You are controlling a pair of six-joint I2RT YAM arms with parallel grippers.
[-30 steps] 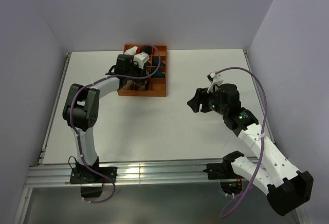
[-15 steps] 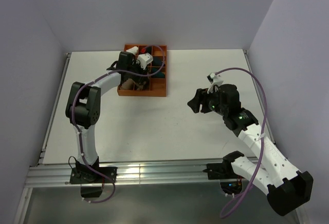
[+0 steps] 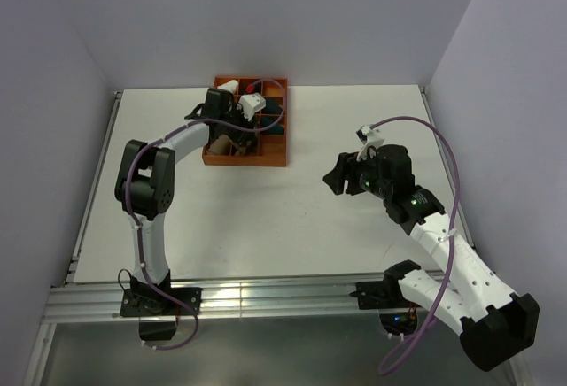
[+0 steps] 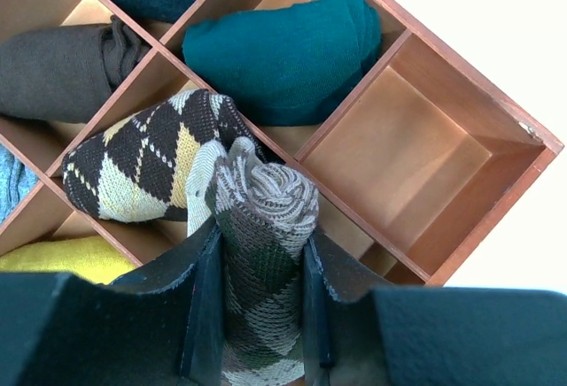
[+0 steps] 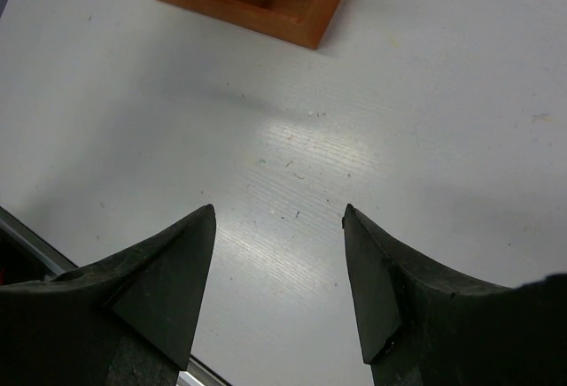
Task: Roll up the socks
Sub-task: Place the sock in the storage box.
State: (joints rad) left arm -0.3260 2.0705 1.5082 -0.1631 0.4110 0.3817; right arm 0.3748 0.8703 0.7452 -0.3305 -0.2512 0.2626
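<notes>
The socks [image 4: 270, 193] are a tight roll of tan and dark argyle knit, standing on end over the orange wooden divider box [image 4: 461, 94]. My left gripper [image 4: 262, 235] is shut on this roll, one pad pressed on each side. The roll's tip hangs above the divider wall between compartments, next to an empty compartment [image 4: 399, 156]. A plain tan sock shows apart from the roll. From above, the left gripper [image 3: 234, 131] is over the box [image 3: 266, 157]. My right gripper [image 5: 279, 213] is open over bare table, also visible from above as the right gripper [image 3: 335, 179], well right of the box.
Other compartments hold a dark-brown-and-cream argyle bundle [image 4: 142, 169], a teal bundle [image 4: 283, 50], a dark grey-brown bundle [image 4: 62, 67] and a yellow one [image 4: 53, 258]. The box [image 5: 292, 23] stands at the table's far left-centre. Walls enclose the table on three sides.
My left wrist has turned slightly over the box, still holding the roll. The right arm has stayed put.
</notes>
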